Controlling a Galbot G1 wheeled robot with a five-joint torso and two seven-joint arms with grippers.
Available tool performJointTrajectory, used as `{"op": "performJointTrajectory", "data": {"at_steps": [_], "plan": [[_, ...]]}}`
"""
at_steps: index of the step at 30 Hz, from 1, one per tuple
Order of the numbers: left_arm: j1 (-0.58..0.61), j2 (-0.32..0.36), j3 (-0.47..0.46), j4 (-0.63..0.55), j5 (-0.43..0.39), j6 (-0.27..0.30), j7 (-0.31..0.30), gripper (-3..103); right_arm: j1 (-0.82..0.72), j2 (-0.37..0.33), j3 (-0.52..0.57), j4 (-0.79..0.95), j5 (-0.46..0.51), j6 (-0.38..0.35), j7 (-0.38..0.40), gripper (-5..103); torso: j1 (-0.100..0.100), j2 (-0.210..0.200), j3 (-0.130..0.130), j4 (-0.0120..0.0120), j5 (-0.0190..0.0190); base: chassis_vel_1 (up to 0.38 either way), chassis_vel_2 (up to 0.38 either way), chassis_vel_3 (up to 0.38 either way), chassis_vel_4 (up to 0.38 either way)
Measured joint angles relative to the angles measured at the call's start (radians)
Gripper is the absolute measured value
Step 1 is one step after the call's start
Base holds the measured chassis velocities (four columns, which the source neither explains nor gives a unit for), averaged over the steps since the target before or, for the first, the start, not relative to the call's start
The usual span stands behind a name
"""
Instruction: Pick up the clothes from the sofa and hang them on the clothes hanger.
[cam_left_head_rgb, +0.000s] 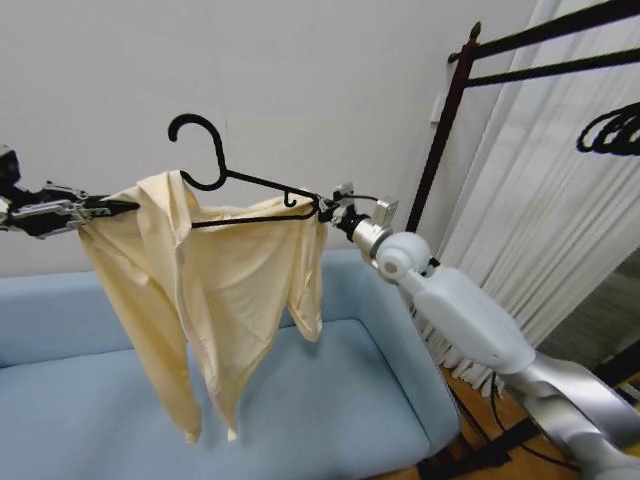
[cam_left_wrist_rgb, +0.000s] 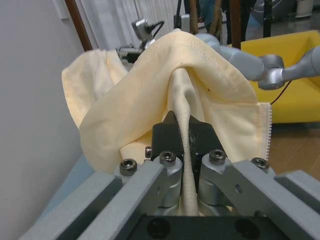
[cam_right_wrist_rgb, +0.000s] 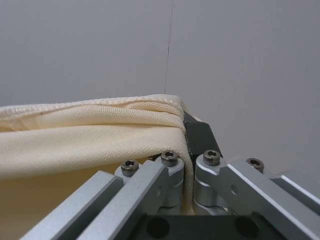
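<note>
A pale yellow shirt (cam_left_head_rgb: 225, 300) hangs in the air above the sofa, stretched between my two grippers. A black clothes hanger (cam_left_head_rgb: 240, 180) sits partly inside it, its hook rising above the collar. My left gripper (cam_left_head_rgb: 100, 207) is shut on the shirt's left shoulder; the cloth (cam_left_wrist_rgb: 165, 95) runs between its fingers (cam_left_wrist_rgb: 172, 135). My right gripper (cam_left_head_rgb: 328, 210) is shut on the shirt's right shoulder by the hanger's end; the fabric (cam_right_wrist_rgb: 90, 130) is pinched at its fingers (cam_right_wrist_rgb: 197, 137).
A light blue sofa (cam_left_head_rgb: 330, 400) lies below the shirt. A dark wooden clothes rack (cam_left_head_rgb: 450, 110) stands at the right against a white curtain, with several more black hangers below its upper bars. A plain wall is behind.
</note>
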Motion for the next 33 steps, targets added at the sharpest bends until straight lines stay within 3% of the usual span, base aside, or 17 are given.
{"op": "performJointTrajectory", "data": {"at_steps": [3, 7, 8, 14, 23, 26, 30, 33], "plan": [[0.001, -0.011, 0.0, -0.014, 0.012, 0.002, -0.041, 2, 0.023, -0.008, -0.004, 0.006, 0.006, -0.012, 0.0, 0, 0.0, 0.0, 0.0, 0.0, 0.0, 0.0, 0.0, 0.0, 0.0], [0.007, -0.028, 0.005, -0.061, 0.032, 0.003, -0.166, 2, 0.051, -0.027, -0.006, 0.021, -0.002, -0.044, 0.003, 0, 0.0, 0.0, 0.0, 0.0, 0.0001, 0.0, 0.0, 0.0, 0.0], [0.007, -0.028, 0.005, -0.061, 0.032, 0.003, -0.166, 2, 0.051, -0.027, -0.006, 0.021, -0.002, -0.044, 0.003, 0, 0.0, 0.0, 0.0, 0.0, 0.0001, 0.0, 0.0, 0.0, 0.0], [0.012, -0.044, 0.011, -0.125, 0.044, 0.004, -0.309, 2, 0.084, -0.041, -0.012, 0.026, -0.041, -0.074, 0.025, 0, 0.0, 0.0, 0.0, -0.0001, 0.0001, 0.0, 0.0, 0.0, 0.0], [0.016, -0.055, 0.014, -0.163, 0.056, 0.017, -0.438, 2, 0.093, -0.07, -0.026, 0.067, -0.114, -0.116, 0.073, 0, 0.0, 0.0, 0.0, -0.0001, 0.0002, 0.0, 0.0, 0.0, 0.0], [0.019, -0.063, 0.019, -0.2, 0.05, 0.033, -0.568, 2, 0.096, -0.074, -0.042, 0.109, -0.17, -0.138, 0.106, 0, 0.0, 0.0, 0.0, -0.0001, 0.0, 0.0, 0.0, 0.0, 0.0], [0.019, -0.07, 0.026, -0.222, 0.053, 0.037, -0.629, 2, 0.121, -0.053, -0.055, 0.129, -0.175, -0.169, 0.159, 0, 0.0, 0.0, 0.0, -0.0001, 0.0001, 0.0, 0.0, 0.0, 0.0], [0.019, -0.076, 0.03, -0.23, 0.061, 0.037, -0.638, 2, 0.147, -0.037, -0.062, 0.131, -0.16, -0.188, 0.184, 0, 0.0, 0.0, 0.0, 0.0, 0.0, 0.0, 0.0, 0.0, 0.0]]}}
